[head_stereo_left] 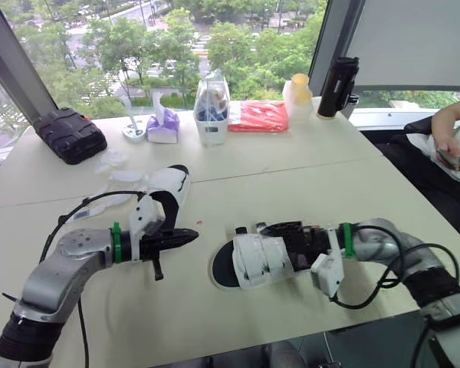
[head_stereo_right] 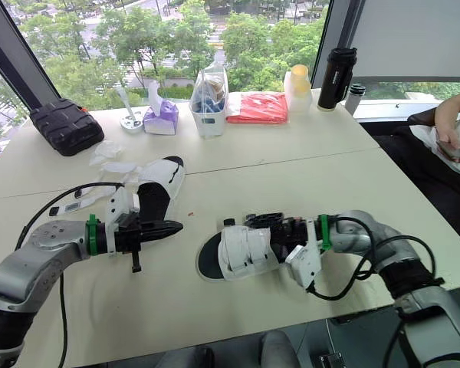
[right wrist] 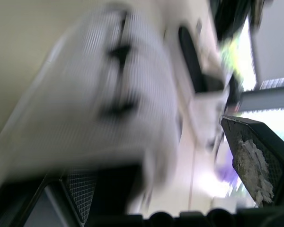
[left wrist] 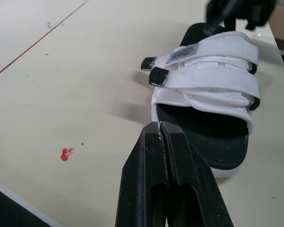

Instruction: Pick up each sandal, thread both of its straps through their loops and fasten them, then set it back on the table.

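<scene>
A white sandal (head_stereo_left: 257,261) with a black footbed lies flat on the table near the front edge, and both straps sit across it in the left wrist view (left wrist: 213,85). My right gripper (head_stereo_left: 285,230) is at its heel end. Its fingers (right wrist: 255,161) are spread, the sandal's white strap lies blurred between them, and a gap shows beside one pad. My left gripper (head_stereo_left: 190,236) hovers just left of the sandal's toe, pointing at it with fingers (left wrist: 162,142) pressed together and empty. A second white sandal (head_stereo_left: 169,184) lies behind my left wrist, partly hidden.
Along the far edge stand a black case (head_stereo_left: 69,134), a purple tissue pack (head_stereo_left: 162,126), a white bagged container (head_stereo_left: 212,107), a red packet (head_stereo_left: 259,115), a bottle (head_stereo_left: 297,96) and a black flask (head_stereo_left: 337,86). Clear wrappers (head_stereo_left: 111,161) lie near the second sandal. A person (head_stereo_left: 452,146) sits at the right.
</scene>
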`<act>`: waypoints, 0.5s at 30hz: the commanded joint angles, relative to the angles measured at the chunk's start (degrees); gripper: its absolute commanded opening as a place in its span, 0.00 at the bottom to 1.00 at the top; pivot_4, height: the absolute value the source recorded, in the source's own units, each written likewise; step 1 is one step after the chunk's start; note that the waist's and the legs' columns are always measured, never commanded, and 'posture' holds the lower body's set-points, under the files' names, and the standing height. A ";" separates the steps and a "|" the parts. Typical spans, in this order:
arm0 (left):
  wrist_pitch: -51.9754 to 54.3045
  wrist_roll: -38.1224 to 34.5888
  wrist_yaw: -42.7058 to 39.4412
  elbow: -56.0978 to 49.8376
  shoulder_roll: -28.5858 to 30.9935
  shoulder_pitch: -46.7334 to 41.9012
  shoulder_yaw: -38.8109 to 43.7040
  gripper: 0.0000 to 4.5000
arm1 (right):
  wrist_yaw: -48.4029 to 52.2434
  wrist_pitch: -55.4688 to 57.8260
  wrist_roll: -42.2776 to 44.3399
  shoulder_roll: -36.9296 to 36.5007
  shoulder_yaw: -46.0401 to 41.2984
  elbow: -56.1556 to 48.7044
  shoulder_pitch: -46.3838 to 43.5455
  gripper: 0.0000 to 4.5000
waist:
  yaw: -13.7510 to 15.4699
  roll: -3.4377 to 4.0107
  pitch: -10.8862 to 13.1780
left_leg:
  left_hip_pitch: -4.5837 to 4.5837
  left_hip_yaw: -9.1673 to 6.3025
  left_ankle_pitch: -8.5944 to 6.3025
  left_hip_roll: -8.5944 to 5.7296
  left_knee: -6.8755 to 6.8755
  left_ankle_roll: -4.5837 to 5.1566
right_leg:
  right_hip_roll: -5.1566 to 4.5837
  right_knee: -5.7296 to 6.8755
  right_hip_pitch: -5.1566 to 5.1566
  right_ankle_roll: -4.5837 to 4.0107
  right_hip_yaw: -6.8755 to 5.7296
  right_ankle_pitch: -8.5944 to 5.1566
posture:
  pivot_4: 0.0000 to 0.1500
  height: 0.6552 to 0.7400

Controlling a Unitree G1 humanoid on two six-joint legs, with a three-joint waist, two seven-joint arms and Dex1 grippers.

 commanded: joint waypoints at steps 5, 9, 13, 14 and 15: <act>-0.57 -0.59 1.42 0.99 -0.28 -1.38 2.20 0.00 | -5.21 -4.36 -6.56 5.18 3.08 1.19 -5.42 0.84 | 0.04 -0.01 0.00 | 0.01 -0.02 0.01 -0.02 0.00 -0.01 | 0.01 0.08 -0.01 -0.03 0.00 0.01 | 1.00 1.00; -0.96 -0.42 1.88 1.23 -0.23 -1.04 2.54 0.00 | -7.49 -6.71 -8.68 4.96 3.78 2.55 -6.68 0.45 | -0.05 -0.01 0.01 | 0.00 -0.02 0.01 -0.03 0.00 -0.02 | 0.01 0.17 -0.08 -0.04 0.01 0.01 | 1.00 1.00; -1.50 -0.11 2.41 1.47 -0.38 -0.68 2.61 0.00 | -9.32 -7.38 -10.26 4.08 3.62 2.87 -6.62 0.03 | -0.03 -0.01 0.01 | 0.01 0.00 0.02 -0.05 0.00 -0.03 | 0.01 0.34 -0.14 -0.07 0.05 -0.01 | 1.00 1.00; -1.50 -0.22 2.67 1.42 -0.53 -0.64 2.64 0.00 | -9.91 -6.67 -10.37 4.03 3.04 2.82 -6.83 0.01 | -0.03 -0.01 0.01 | 0.01 0.00 0.02 -0.06 0.00 -0.04 | 0.01 0.36 -0.14 -0.07 0.05 -0.01 | 1.00 1.00; -1.53 -0.24 2.90 1.32 -0.65 -0.55 2.60 0.00 | -10.56 -4.93 -10.24 4.18 2.14 3.18 -7.70 0.01 | -0.02 -0.01 0.01 | 0.01 0.00 0.02 -0.06 0.00 -0.04 | 0.01 0.39 -0.15 -0.07 0.06 -0.01 | 1.00 1.00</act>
